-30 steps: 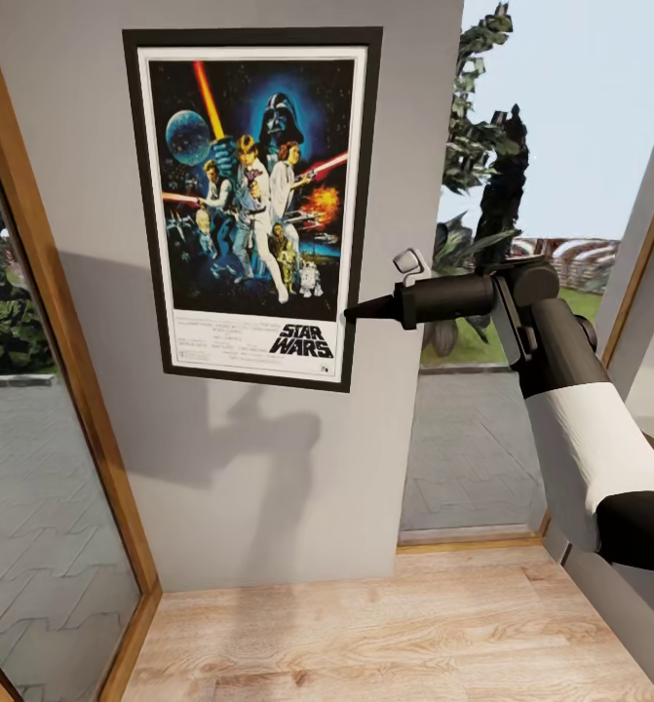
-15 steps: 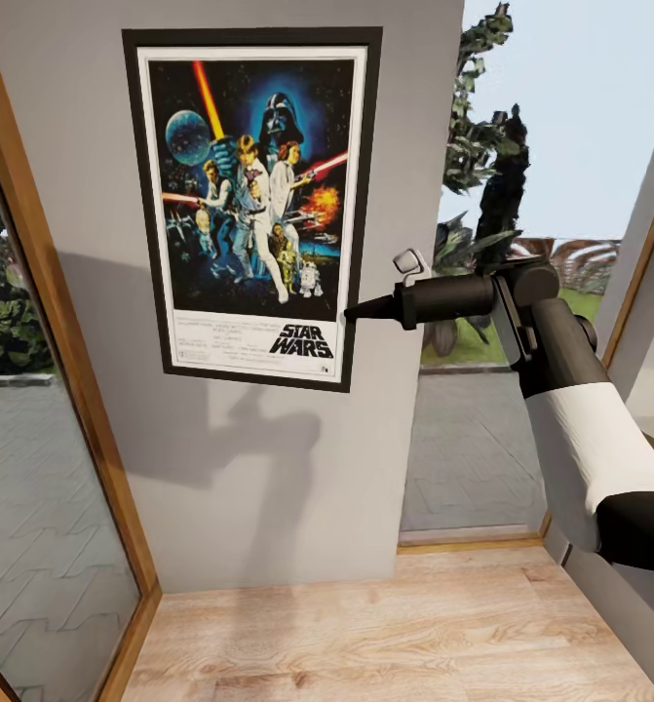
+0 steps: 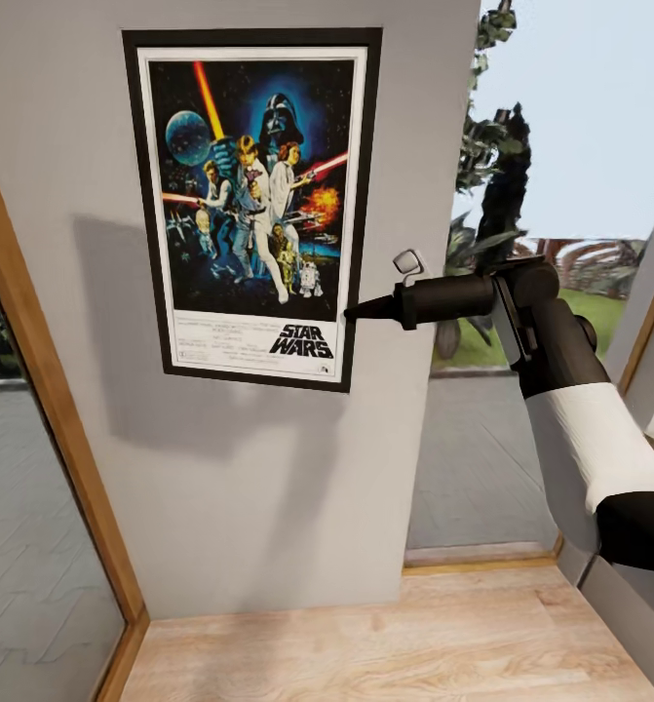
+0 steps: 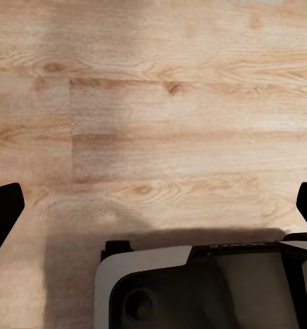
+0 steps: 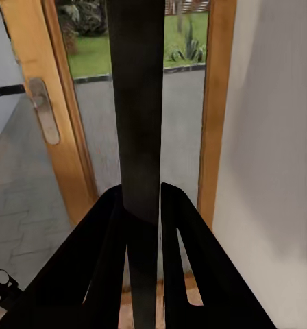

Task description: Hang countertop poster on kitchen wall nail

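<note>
The poster (image 3: 253, 195), a black-framed Star Wars picture, stands upright in front of the pale grey wall (image 3: 239, 487). My right gripper (image 3: 351, 314) is shut on its right edge near the lower corner. In the right wrist view the poster (image 5: 136, 103) shows edge-on as a dark strip pinched between the fingers of that gripper (image 5: 141, 205). My left gripper (image 4: 153, 199) hangs open over the wooden floor with nothing between its fingers. The wall nail is hidden and the kitchen countertop is out of view.
A wooden door frame (image 3: 58, 429) with glass borders the wall's left side. Right of the wall is a tall window (image 3: 521, 292) onto a garden. Light wooden floor (image 3: 365, 643) lies below. A door handle (image 5: 42, 110) and my own base (image 4: 201, 288) are also in sight.
The whole picture has shifted: the wall's right edge slid rightward, the door frame leftward and the floor line down, so the camera moved. The poster and right arm keep their place in the view, grip unchanged.
</note>
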{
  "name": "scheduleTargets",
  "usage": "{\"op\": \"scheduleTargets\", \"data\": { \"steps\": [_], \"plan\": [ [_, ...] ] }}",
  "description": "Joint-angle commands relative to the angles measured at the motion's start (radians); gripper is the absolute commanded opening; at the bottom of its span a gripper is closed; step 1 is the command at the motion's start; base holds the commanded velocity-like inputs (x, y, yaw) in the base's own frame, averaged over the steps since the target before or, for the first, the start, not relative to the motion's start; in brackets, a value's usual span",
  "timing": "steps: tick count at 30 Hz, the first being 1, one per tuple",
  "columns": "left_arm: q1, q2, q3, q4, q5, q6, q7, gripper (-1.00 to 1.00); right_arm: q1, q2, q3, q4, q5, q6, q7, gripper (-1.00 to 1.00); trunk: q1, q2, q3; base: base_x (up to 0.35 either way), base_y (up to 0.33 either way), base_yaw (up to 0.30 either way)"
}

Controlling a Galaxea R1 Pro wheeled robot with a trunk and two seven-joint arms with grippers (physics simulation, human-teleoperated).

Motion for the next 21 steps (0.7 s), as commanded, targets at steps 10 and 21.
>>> {"op": "scheduleTargets", "data": {
  "steps": [10,21],
  "plan": [
    [0.0,0.0,0.004,-0.001,-0.001,-0.001,-0.005,1.0,-0.001,-0.001,0.002,0.0,-0.001,0.012,0.003,-1.0,0.001,0.0,0.0,0.333,0.0,0.0],
    [0.0,0.0,0.004,-0.001,-0.001,-0.001,-0.005,1.0,-0.001,-0.001,0.002,0.0,-0.001,0.012,0.003,-1.0,0.001,0.0,0.0,0.322,0.0,0.0]
  ]
}}
